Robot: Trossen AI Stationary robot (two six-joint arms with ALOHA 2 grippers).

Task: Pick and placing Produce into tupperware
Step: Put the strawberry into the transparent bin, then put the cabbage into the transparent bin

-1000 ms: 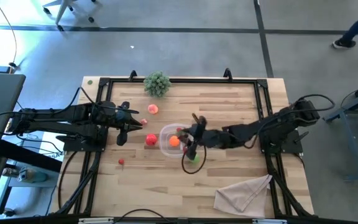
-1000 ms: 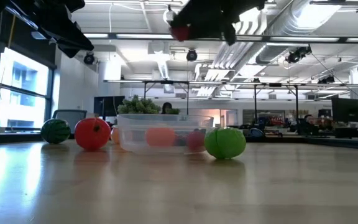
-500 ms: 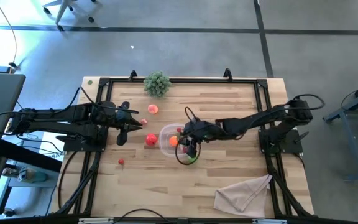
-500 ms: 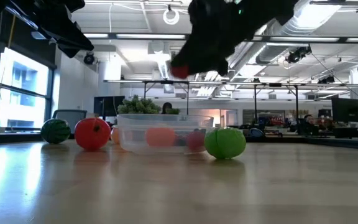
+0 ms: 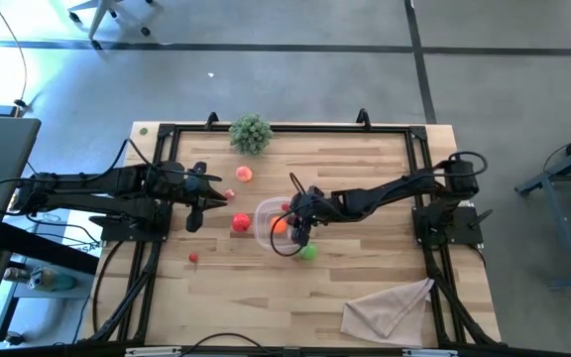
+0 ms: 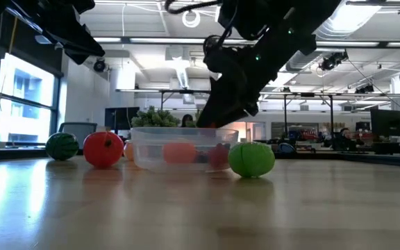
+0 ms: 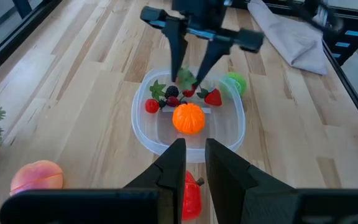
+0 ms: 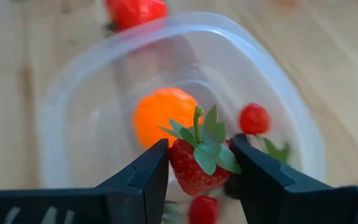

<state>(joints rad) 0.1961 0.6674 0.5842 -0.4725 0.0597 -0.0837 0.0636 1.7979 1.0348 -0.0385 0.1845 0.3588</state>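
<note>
Right gripper (image 8: 197, 163) fingers hold a strawberry (image 8: 199, 163) over the tupperware (image 5: 266, 220); left gripper (image 5: 216, 197) beside it, fingers narrow.

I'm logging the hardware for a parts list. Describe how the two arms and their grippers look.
Both arms are dark, slim and jointed, mounted on black bases at the table's sides. Loose black cables loop beside each one, one hanging off the right arm near its wrist. The left gripper has two dark, flat, tapering fingers. The right gripper has the same black, wedge-shaped fingers. Small pale markings are visible on the right gripper.
</note>
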